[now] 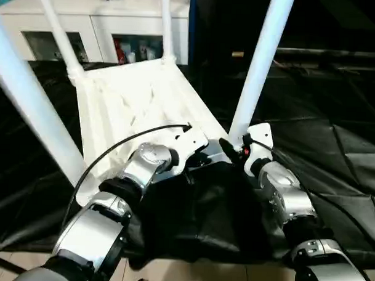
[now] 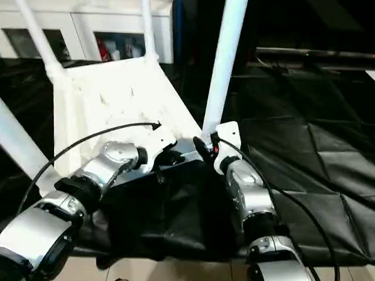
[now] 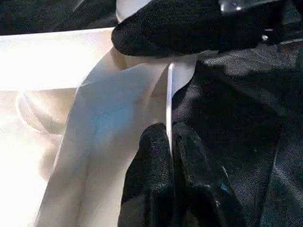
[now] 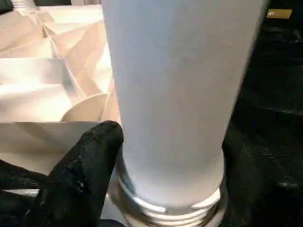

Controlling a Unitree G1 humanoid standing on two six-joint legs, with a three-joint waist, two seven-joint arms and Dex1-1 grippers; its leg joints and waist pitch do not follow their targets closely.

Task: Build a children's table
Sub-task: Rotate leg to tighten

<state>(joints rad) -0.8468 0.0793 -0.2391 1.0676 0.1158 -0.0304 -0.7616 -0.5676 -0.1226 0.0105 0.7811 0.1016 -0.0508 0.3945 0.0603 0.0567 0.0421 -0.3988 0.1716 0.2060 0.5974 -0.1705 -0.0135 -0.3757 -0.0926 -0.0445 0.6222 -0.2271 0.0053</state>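
Black-draped tabletop [image 1: 335, 152] carries children's table [image 1: 133, 101], upside down, centre-left of frame, legs up. Left pincer [image 3: 169, 130] pinched narrow on table's thin rim, likely steadying it. Right pincer [image 1: 235, 148] clasps leg [image 1: 261, 63] at base, probably to screw it in.

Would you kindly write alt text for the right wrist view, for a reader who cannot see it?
The right gripper closes around the base of a white table leg, whose threaded end sits in its corner socket. Behind lies the ribbed underside of the white tabletop, on black cloth.
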